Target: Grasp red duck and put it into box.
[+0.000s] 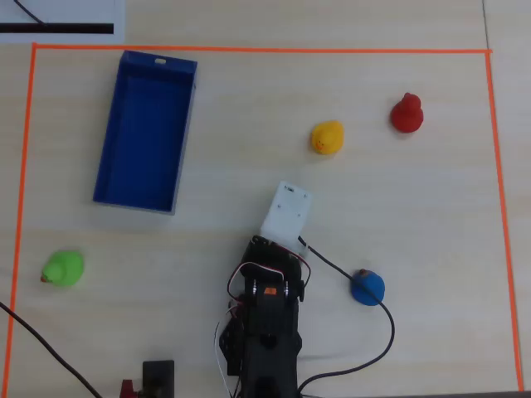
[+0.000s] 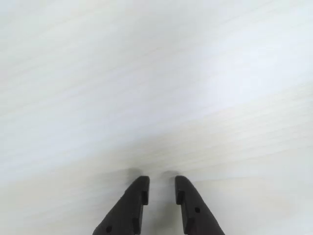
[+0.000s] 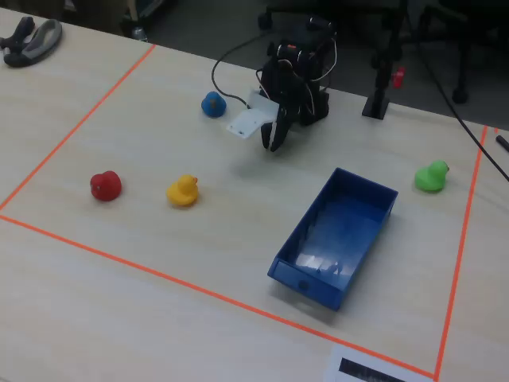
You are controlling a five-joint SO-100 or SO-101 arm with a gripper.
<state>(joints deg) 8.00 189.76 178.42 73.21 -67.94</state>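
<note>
The red duck (image 1: 406,114) stands at the far right of the table in the overhead view, and at the left in the fixed view (image 3: 105,185). The blue box (image 1: 145,133) lies open-topped and empty at the upper left; in the fixed view (image 3: 342,231) it is at centre right. My gripper (image 2: 162,183) points down over bare table close to the arm's base (image 3: 273,142), far from both. Its black fingers stand a little apart with nothing between them. In the overhead view the white wrist mount (image 1: 287,212) hides the fingers.
A yellow duck (image 1: 327,138) sits left of the red one. A blue duck (image 1: 367,286) lies right of the arm beside a black cable. A green duck (image 1: 63,269) sits at the lower left. Orange tape (image 1: 249,50) frames the table area.
</note>
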